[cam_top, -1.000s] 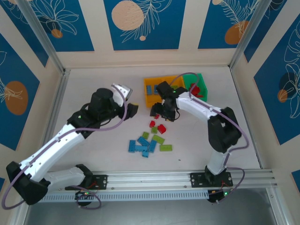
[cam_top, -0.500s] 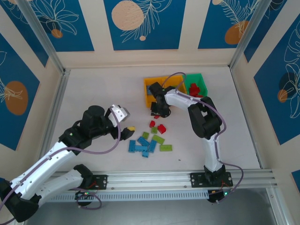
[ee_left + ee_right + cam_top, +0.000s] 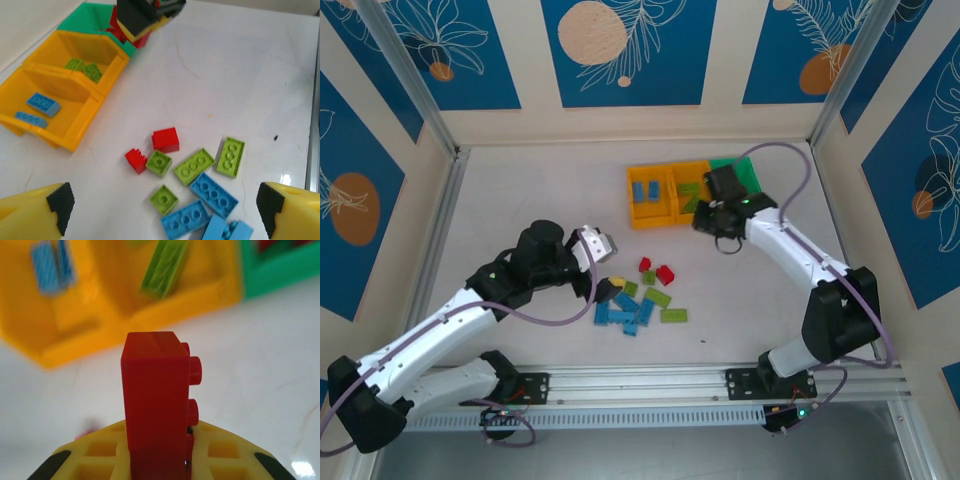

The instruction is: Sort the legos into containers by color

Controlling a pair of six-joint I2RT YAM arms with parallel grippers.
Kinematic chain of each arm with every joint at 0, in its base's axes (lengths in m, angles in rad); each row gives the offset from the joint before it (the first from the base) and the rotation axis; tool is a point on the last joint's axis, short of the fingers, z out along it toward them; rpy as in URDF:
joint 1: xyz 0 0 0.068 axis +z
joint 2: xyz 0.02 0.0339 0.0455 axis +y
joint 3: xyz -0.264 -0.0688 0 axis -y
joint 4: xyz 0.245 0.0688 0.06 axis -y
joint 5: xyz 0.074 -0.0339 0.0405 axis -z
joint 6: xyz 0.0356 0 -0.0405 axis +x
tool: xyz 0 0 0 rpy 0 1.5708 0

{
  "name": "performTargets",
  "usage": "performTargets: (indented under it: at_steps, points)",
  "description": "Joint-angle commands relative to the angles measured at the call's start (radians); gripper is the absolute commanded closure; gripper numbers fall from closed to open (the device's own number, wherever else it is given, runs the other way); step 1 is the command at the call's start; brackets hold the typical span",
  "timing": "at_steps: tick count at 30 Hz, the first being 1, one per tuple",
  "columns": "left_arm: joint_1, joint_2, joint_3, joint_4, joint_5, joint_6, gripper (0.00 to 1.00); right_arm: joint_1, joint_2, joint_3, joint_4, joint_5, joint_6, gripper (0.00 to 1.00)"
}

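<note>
My right gripper (image 3: 160, 462) is shut on a red lego (image 3: 155, 400), which stands upright between its yellow pads. It hovers just in front of the containers (image 3: 650, 222), near the middle orange bin (image 3: 165, 305) and the green bin (image 3: 280, 270). Blue legos (image 3: 44, 103) lie in the left orange bin, green ones (image 3: 84, 69) in the middle bin. My left gripper (image 3: 165, 207) is open wide above the loose pile: two red legos (image 3: 165, 139), several green (image 3: 194, 166) and several blue (image 3: 213, 190). From above, the left gripper (image 3: 607, 288) sits at the pile's left edge, and the right gripper (image 3: 705, 222) hangs by the bins.
The three bins stand in a row at the back of the white table (image 3: 520, 200), the green bin (image 3: 748, 168) rightmost. A metal rail (image 3: 650, 385) runs along the near edge. Bare table surrounds the pile on the left and right.
My right gripper shut on a red lego by the pile and carried it right, toward the bins. My left arm swung down to the pile and opened its jaws wide.
</note>
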Motion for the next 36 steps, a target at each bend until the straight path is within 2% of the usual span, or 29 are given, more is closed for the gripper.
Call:
performTargets:
  at_steps: [1, 5, 8, 10, 12, 14, 19, 23, 27, 31, 36]
  points:
    - [-0.036, 0.044, 0.039, 0.125, -0.060, -0.102, 0.05, -0.129, 0.108, 0.085, 0.059, 0.033, -0.121, 0.82]
    - [-0.080, 0.107, 0.070, 0.133, -0.180, -0.181, 0.05, -0.232, 0.340, 0.303, 0.020, -0.012, -0.157, 0.82]
    - [-0.089, 0.150, 0.098, 0.098, -0.287, -0.294, 0.04, -0.262, 0.501, 0.479, -0.031, -0.067, -0.167, 0.79]
    - [-0.089, 0.175, 0.112, 0.076, -0.331, -0.382, 0.04, -0.265, 0.574, 0.585, -0.085, -0.068, -0.174, 0.70]
    - [-0.089, 0.200, 0.126, 0.047, -0.381, -0.474, 0.05, -0.267, 0.621, 0.672, -0.146, -0.057, -0.167, 0.53]
    - [-0.089, 0.227, 0.141, 0.014, -0.422, -0.556, 0.07, -0.267, 0.616, 0.716, -0.190, -0.042, -0.144, 0.46]
    - [-0.089, 0.310, 0.183, -0.033, -0.436, -0.658, 0.10, -0.262, 0.418, 0.609, -0.206, -0.092, -0.089, 0.43]
    - [-0.089, 0.369, 0.206, -0.066, -0.400, -0.705, 0.11, -0.226, 0.161, 0.389, -0.176, -0.205, -0.070, 0.43]
    - [-0.095, 0.413, 0.233, -0.194, -0.384, -0.784, 0.13, -0.159, -0.060, 0.176, -0.159, -0.285, -0.085, 0.40]
    - [-0.143, 0.509, 0.282, -0.316, -0.427, -0.809, 0.14, -0.096, -0.185, 0.038, -0.195, -0.290, -0.063, 0.39]
    - [-0.145, 0.650, 0.327, -0.343, -0.405, -0.833, 0.21, -0.068, -0.216, -0.001, -0.230, -0.277, -0.064, 0.39]
